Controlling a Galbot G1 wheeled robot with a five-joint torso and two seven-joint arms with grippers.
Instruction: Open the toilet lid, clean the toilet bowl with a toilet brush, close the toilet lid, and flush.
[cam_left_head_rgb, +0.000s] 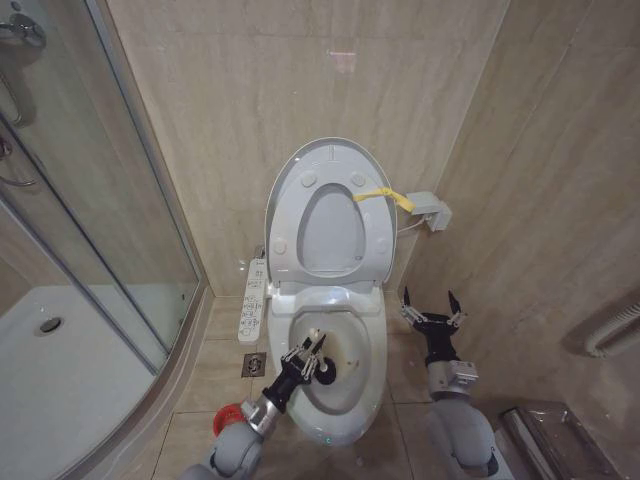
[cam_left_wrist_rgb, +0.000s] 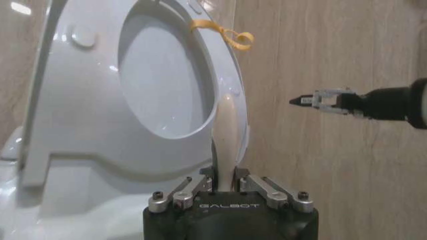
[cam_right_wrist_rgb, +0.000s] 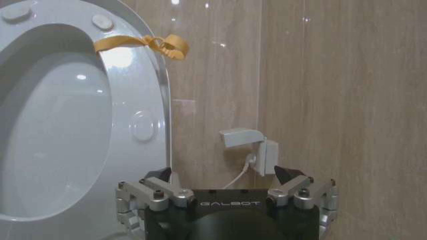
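Over the toilet bowl (cam_left_head_rgb: 335, 345), in the head view, my left gripper (cam_left_head_rgb: 308, 352) clamps the toilet brush (cam_left_head_rgb: 322, 368), its black head down inside; the toilet lid (cam_left_head_rgb: 330, 215) stands raised against the wall, and my right gripper (cam_left_head_rgb: 432, 308) hangs spread wide beside the bowl. In the left wrist view, my fingers (cam_left_wrist_rgb: 190, 186) pinch the white handle before the lid. In the right wrist view, my empty fingers (cam_right_wrist_rgb: 157, 187) gape toward a wall socket (cam_right_wrist_rgb: 257, 150).

The left arm reaches forward and inward from the lower left, its gripper (cam_left_head_rgb: 311, 352) with fingers closed on something thin (held between the fingertips). The right arm stands upright at the lower right, its gripper (cam_left_head_rgb: 432, 306) pointing forward, fingers spread wide.
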